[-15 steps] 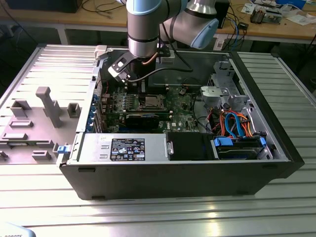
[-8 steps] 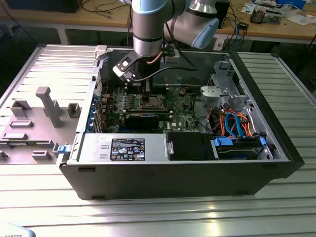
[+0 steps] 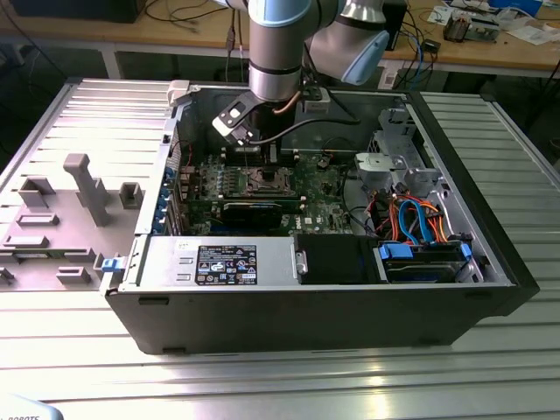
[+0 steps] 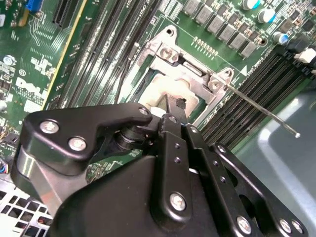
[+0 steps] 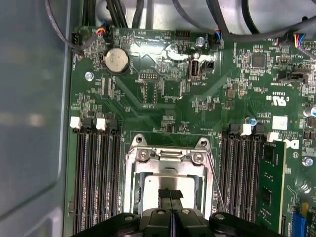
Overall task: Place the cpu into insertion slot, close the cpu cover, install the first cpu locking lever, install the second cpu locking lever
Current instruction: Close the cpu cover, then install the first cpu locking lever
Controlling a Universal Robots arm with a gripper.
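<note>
The cpu (image 5: 148,190) appears seated in the insertion slot (image 3: 262,182), mid-motherboard (image 5: 163,89) between the memory slots (image 5: 96,182). The cpu cover (image 4: 190,74) lies down over it and is judged closed. One locking lever (image 4: 261,111) stands free, unlatched. The gripper (image 5: 170,196), clenched on nothing, sits over the cover's cut-out.

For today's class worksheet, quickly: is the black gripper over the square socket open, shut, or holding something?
The black gripper: shut, fingertips together over the small square metal-rimmed insertion slot; nothing visibly held.
</note>
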